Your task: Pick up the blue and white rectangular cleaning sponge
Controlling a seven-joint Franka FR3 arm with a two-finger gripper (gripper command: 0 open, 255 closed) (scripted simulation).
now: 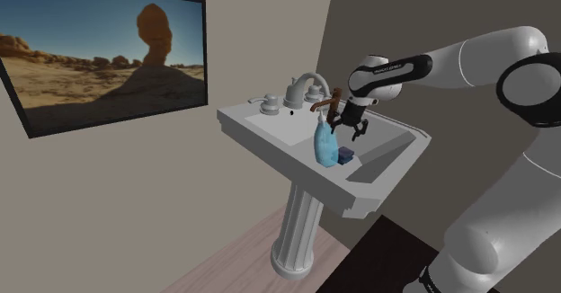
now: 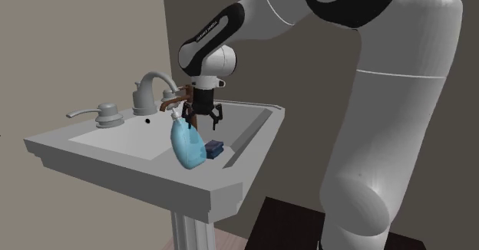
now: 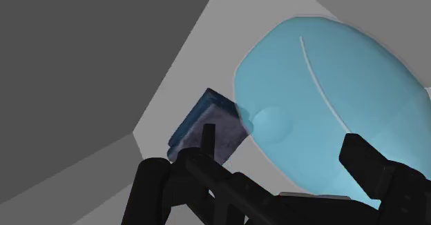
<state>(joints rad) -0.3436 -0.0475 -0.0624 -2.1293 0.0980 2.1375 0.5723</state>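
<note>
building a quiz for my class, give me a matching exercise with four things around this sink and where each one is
Things:
1. dark blue sponge
2. light blue spray bottle
3. faucet
4. desert picture

Places:
A. hangs on the wall
B. rises at the back of the sink
C. lies low beside the bottle, under the open tool
D. stands on the sink, spray head up

Pairs: 1-C, 2-D, 3-B, 4-A

A bathroom, shown by the pedestal sink (image 1: 299,228) and its faucet (image 1: 297,92).
</note>
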